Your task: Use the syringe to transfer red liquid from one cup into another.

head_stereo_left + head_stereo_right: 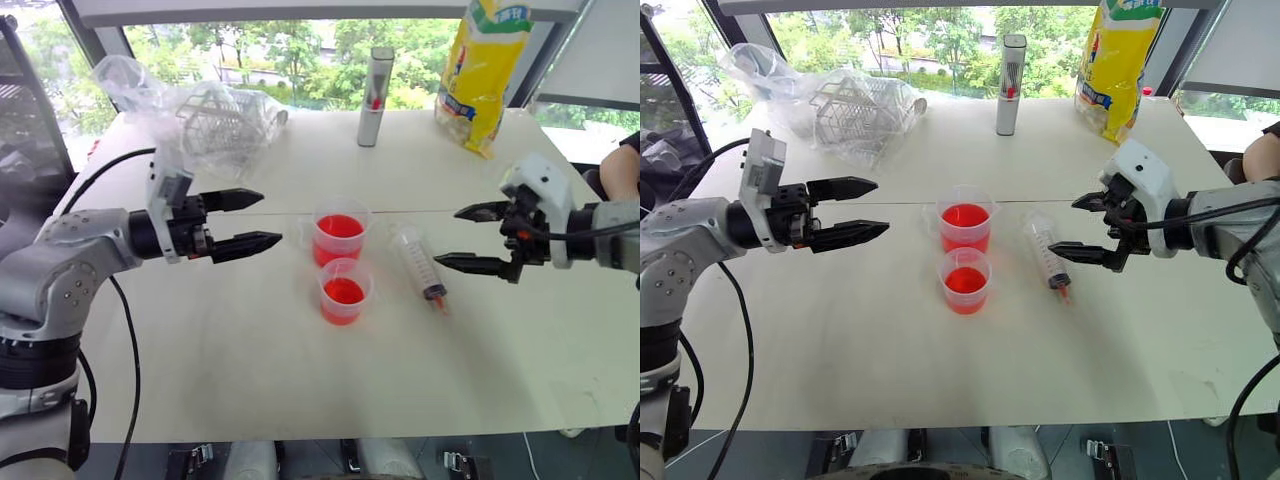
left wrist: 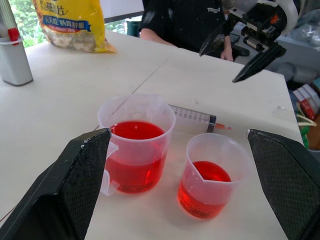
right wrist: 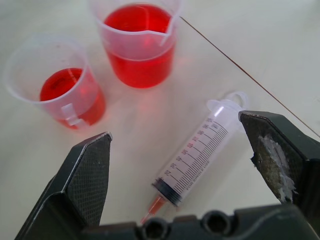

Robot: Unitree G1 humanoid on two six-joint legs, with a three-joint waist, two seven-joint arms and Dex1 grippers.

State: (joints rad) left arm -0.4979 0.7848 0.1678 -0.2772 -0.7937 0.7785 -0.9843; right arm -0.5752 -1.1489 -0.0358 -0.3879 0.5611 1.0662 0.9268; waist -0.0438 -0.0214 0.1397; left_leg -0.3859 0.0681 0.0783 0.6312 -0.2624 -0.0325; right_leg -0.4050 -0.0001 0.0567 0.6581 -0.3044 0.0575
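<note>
Nearest us sits the smaller cup (image 1: 344,290), red liquid (image 1: 343,292) inside, close to the larger cup (image 1: 339,236) behind it, also red-filled. Syringe (image 1: 420,266) lies flat on the surface (image 1: 250,350) just right of them, orange tip toward us. Left tool (image 1: 262,221) hovers wide apart, empty; right tool (image 1: 447,237) spread wide above the syringe.

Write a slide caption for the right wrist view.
Open right gripper hovering above the syringe, beside two cups of red liquid.
</note>
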